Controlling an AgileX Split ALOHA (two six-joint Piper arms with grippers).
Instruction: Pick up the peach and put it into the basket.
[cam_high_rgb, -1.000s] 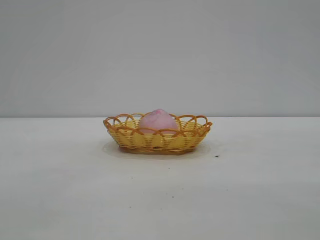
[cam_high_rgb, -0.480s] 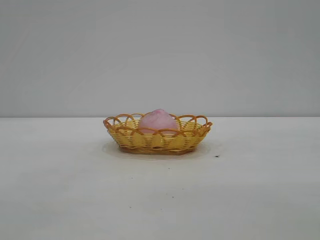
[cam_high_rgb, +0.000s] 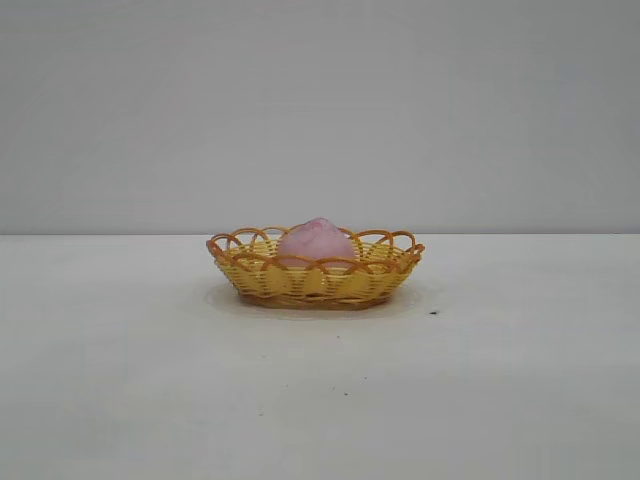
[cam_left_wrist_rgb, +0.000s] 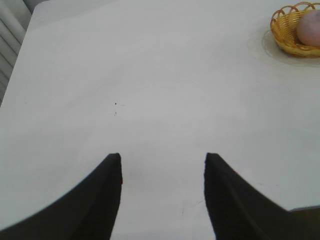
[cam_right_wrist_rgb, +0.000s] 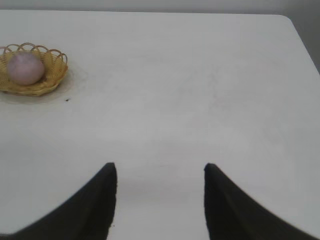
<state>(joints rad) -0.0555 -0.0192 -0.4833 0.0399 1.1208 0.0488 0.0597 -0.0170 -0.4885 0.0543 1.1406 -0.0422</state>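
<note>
The dusty-pink peach (cam_high_rgb: 316, 243) lies inside the yellow-orange wicker basket (cam_high_rgb: 262, 276) at the middle of the white table. Both also show in the left wrist view, peach (cam_left_wrist_rgb: 310, 27) in basket (cam_left_wrist_rgb: 280, 30), and in the right wrist view, peach (cam_right_wrist_rgb: 25, 68) in basket (cam_right_wrist_rgb: 56, 67). My left gripper (cam_left_wrist_rgb: 162, 157) is open and empty over bare table, far from the basket. My right gripper (cam_right_wrist_rgb: 160, 167) is open and empty over bare table, also far from the basket. Neither arm shows in the exterior view.
A small dark speck (cam_high_rgb: 433, 313) lies on the table to the right of the basket. A grey wall stands behind the table. The table's edge and a corner show in the right wrist view (cam_right_wrist_rgb: 295, 25).
</note>
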